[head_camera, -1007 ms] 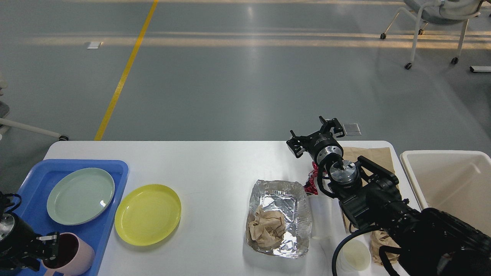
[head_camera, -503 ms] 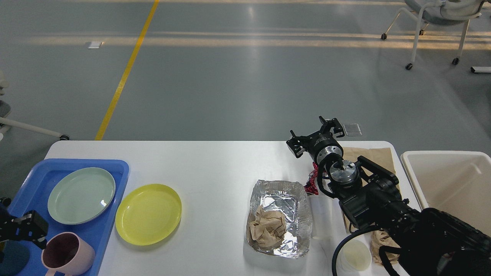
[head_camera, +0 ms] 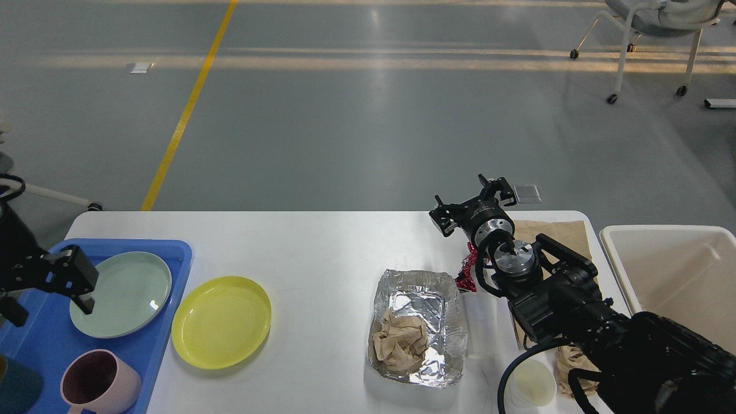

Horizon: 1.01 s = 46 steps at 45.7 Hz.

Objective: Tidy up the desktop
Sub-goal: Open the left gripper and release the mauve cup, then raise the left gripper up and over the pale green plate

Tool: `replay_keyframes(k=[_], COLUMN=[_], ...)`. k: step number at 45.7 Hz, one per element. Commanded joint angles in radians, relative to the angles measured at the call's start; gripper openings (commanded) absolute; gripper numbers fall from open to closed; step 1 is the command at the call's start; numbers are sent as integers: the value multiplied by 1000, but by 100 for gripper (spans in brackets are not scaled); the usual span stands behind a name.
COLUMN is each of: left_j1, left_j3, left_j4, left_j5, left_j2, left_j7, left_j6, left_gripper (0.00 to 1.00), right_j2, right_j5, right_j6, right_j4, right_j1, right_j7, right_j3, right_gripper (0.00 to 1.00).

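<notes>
Left gripper [head_camera: 69,282] is hovering unclenched and empty over the blue tray [head_camera: 172,253]; right gripper [head_camera: 472,210], spread, is holding nothing. Judging next, the left one should be lifting farther up and away from the tray. Two plates, one pink mug [head_camera: 100,382], one foil tray [head_camera: 417,325] are showing.

My left gripper [head_camera: 49,287] hangs over the desk's left end, its two fingers spread apart and empty, one fingertip [head_camera: 86,303] pointing down. My right arm [head_camera: 575,305] reaches in from the lower right corner toward the desk's far edge; the right gripper [head_camera: 472,201] sits there with fingers apart, holding nothing
</notes>
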Motion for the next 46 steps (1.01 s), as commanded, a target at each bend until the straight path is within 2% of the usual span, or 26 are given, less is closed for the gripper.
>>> replay_keyframes(k=[1, 10, 25, 35, 46], left_j1=[-152, -356, -561, -663, -658], left_j3=[37, 57, 59, 56, 53], left_j4=[-82, -177, -211, -223, -260], left_j5=[-3, -15, -25, -25, -25], left_j2=[-61, -150, -275, -294, -318], left_j7=[-63, -106, -181, -183, -169], left_j6=[0, 0, 0, 0, 0], left_gripper=[84, 84, 83, 83, 79], right_j2=[0, 0, 0, 0, 0], right_j5=[0, 0, 0, 0, 0], right_j6=[0, 0, 0, 0, 0], right_j4=[0, 0, -1, 0, 0], right_j1=[0, 0, 0, 1, 0], right_j7=[0, 0, 0, 1, 0], right_j3=[0, -1, 0, 0, 0], right_gripper=[100, 100, 100, 100, 100])
